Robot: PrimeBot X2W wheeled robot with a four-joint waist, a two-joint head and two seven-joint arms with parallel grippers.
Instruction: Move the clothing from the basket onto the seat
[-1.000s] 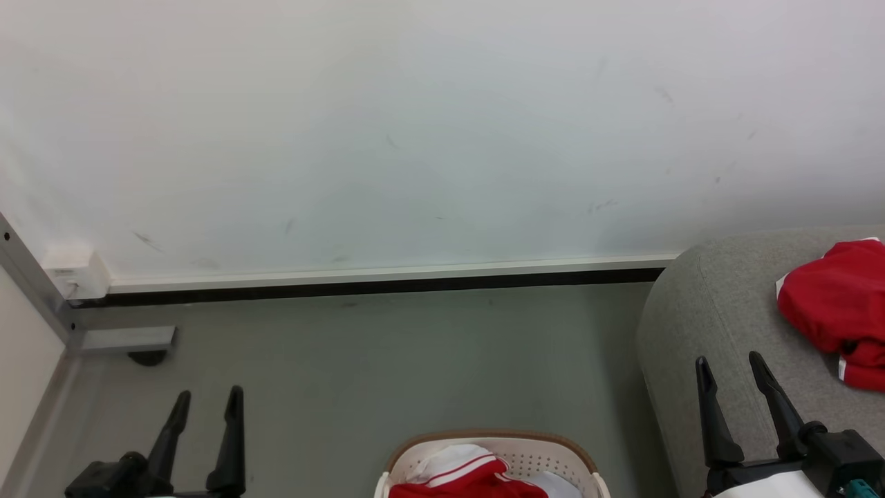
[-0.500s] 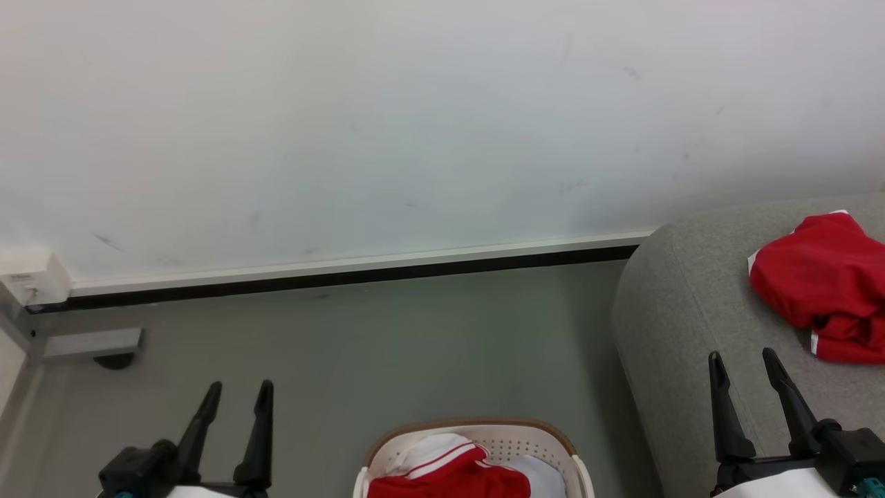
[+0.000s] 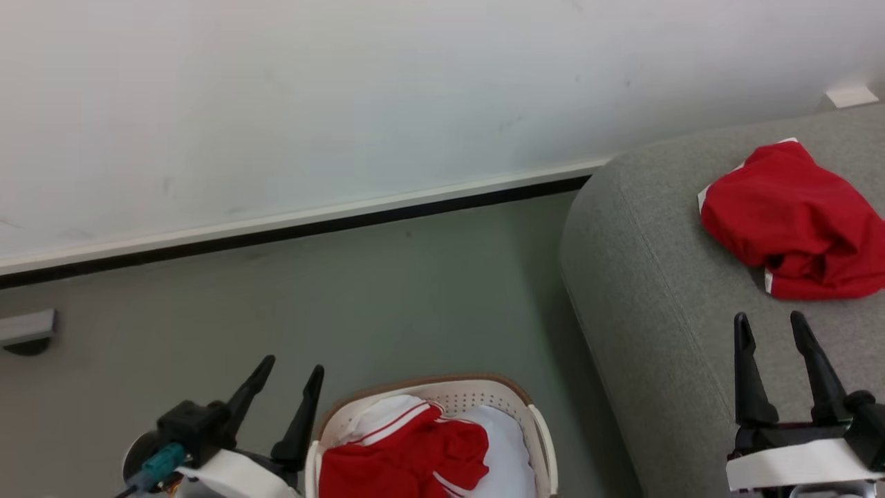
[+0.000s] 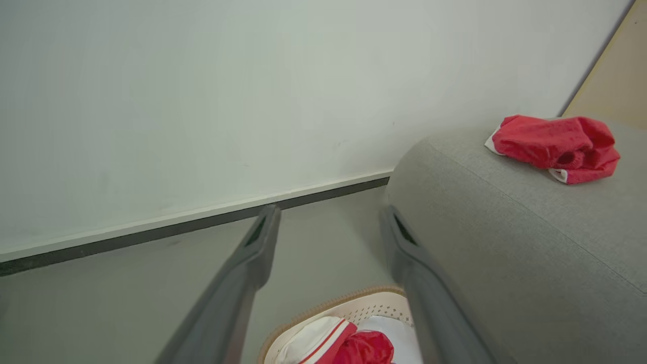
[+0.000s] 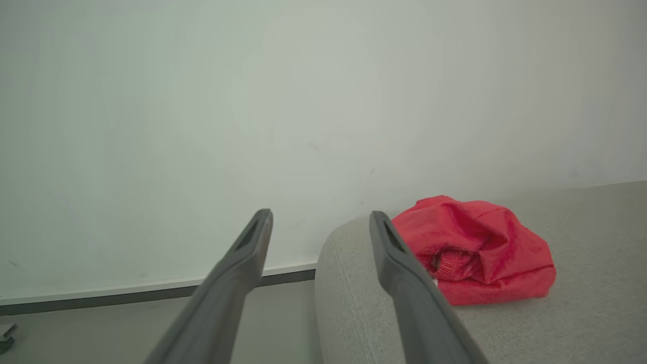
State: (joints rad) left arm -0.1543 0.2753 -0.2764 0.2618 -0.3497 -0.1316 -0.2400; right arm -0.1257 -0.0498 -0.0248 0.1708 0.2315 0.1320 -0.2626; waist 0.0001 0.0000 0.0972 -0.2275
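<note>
Eyeing the red clothing (image 3: 401, 460) in the basket (image 3: 477, 398), another piece lying on the seat (image 3: 650, 290). Soft, floppy stuff, so I'd pinch a thick fold. My left claw (image 3: 293, 365) and right claw (image 3: 769, 317) gape empty.

Right of the left claw (image 3: 294, 365), the basket (image 3: 477, 400) was cream-white, perforated and brown-rimmed, its clothing (image 3: 401, 463) bright red with white stripes. Ahead of the right claw (image 3: 770, 317), a red garment (image 3: 788, 214) topped the grey woven seat (image 3: 657, 290).

I can read no text, label, brand, number or sign in any of my views.
</note>
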